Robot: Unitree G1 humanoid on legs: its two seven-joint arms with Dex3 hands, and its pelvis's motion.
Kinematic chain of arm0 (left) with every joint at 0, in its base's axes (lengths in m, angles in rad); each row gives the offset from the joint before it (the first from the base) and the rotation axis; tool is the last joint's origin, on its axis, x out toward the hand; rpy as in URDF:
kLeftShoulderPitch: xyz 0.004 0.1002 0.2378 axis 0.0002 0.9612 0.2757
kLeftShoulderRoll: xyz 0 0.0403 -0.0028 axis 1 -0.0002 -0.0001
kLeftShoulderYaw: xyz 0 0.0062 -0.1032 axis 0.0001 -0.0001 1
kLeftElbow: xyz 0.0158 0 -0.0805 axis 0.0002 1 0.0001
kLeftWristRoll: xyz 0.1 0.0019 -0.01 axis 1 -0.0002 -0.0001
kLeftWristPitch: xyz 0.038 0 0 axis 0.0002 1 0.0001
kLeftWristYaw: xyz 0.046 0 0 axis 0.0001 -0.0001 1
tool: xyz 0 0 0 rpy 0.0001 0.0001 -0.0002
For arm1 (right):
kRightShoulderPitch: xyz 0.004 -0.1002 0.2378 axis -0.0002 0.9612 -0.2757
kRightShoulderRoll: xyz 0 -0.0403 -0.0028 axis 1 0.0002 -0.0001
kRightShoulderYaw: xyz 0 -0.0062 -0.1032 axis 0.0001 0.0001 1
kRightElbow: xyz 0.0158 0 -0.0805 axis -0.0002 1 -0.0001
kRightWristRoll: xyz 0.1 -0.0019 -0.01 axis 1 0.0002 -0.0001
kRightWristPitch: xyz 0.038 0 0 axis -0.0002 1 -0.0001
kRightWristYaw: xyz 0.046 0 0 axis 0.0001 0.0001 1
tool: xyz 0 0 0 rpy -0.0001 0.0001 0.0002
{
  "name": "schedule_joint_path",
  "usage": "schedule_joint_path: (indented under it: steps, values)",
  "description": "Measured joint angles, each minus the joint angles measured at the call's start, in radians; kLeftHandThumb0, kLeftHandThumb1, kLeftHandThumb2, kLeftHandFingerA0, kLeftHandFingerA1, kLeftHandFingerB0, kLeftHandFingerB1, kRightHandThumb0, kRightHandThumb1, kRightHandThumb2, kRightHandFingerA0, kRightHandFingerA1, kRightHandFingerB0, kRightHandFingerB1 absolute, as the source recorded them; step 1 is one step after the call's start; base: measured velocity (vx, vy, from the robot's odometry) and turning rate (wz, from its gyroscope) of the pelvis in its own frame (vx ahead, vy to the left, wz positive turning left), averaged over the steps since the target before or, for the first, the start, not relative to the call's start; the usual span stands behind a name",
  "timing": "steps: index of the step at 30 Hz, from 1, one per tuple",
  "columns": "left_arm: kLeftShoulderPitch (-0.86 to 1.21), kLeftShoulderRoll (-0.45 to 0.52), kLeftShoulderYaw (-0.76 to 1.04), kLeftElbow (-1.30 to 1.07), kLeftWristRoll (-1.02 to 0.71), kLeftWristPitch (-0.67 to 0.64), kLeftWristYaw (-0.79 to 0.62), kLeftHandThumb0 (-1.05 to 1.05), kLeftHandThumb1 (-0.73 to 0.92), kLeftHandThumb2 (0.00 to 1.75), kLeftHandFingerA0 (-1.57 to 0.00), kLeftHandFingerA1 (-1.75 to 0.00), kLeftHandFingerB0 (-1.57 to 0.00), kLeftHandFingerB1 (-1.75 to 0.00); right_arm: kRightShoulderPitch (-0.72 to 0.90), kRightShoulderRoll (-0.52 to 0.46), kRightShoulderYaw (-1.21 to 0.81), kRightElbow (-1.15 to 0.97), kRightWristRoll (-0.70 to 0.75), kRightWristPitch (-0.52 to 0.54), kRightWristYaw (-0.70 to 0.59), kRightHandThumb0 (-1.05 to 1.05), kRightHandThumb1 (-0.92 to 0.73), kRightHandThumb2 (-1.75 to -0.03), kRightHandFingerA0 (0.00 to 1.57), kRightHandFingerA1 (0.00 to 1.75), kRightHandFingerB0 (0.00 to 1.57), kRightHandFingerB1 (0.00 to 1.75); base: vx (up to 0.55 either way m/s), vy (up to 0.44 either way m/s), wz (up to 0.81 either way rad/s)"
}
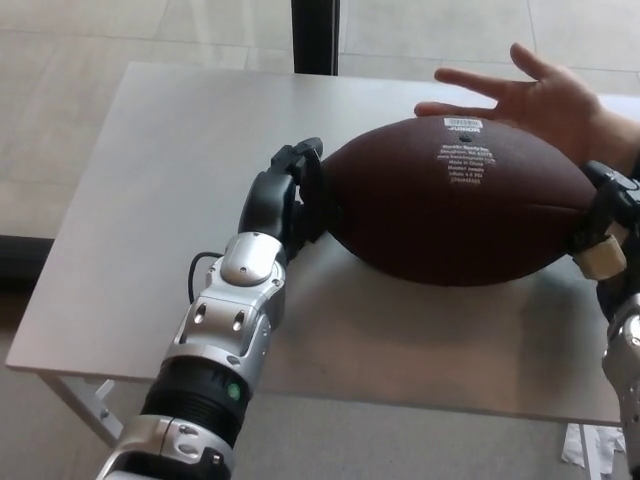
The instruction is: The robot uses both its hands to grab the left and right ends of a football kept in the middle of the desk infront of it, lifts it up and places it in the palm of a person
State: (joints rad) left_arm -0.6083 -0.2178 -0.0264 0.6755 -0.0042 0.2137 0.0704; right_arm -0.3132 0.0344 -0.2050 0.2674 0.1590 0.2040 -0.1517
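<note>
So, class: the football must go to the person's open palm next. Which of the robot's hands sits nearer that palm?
The right hand. It presses the football's right end, just below the person's palm. The left hand holds the far end, across the ball from it.

head view, looking down, desk (pixel 150 170) close

right hand (pixel 608 232) half off-frame

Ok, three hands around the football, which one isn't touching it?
The person's hand, open with fingers spread, behind the football. The robot's left hand presses the ball's left end and its right hand the right end.
</note>
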Motion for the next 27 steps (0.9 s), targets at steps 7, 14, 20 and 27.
schedule_joint_path:
  steps: [7, 14, 20, 27]
  values:
    - [0.014, 0.0, 0.002, -0.005, 0.001, -0.017, 0.006, -0.95, 0.9, 1.3, -0.31, -0.63, -0.07, -0.35, -0.041, 0.001, 0.013, -0.078, -0.013, 0.01, -0.015, -0.92, -0.91, -0.68, 0.68, 0.61, 0.51, 0.35, 0.0, 0.0, 0.0]
    - [0.016, -0.003, 0.026, -0.002, -0.007, -0.022, 0.031, -0.99, 0.92, 0.95, -0.39, -0.68, -0.18, -0.38, -0.028, 0.003, 0.053, -0.158, -0.02, 0.03, -0.019, -0.89, -0.88, -0.68, 0.58, 0.64, 0.44, 0.34, 0.0, 0.0, 0.0]
    - [0.001, -0.004, 0.043, 0.014, -0.01, -0.02, 0.071, -0.91, 0.91, 0.92, -0.48, -0.77, -0.21, -0.4, -0.001, 0.001, 0.103, -0.162, -0.049, 0.021, -0.023, -0.87, -0.87, -0.66, 0.57, 0.56, 0.46, 0.36, 0.0, 0.0, 0.0]
    - [-0.014, -0.022, 0.114, 0.029, -0.046, -0.02, 0.112, -0.95, 0.91, 1.25, -0.39, -0.68, -0.12, -0.43, 0.008, -0.008, 0.166, -0.125, -0.122, -0.018, -0.053, -0.87, -0.86, -0.66, 0.61, 0.7, 0.52, 0.39, 0.0, 0.0, 0.0]
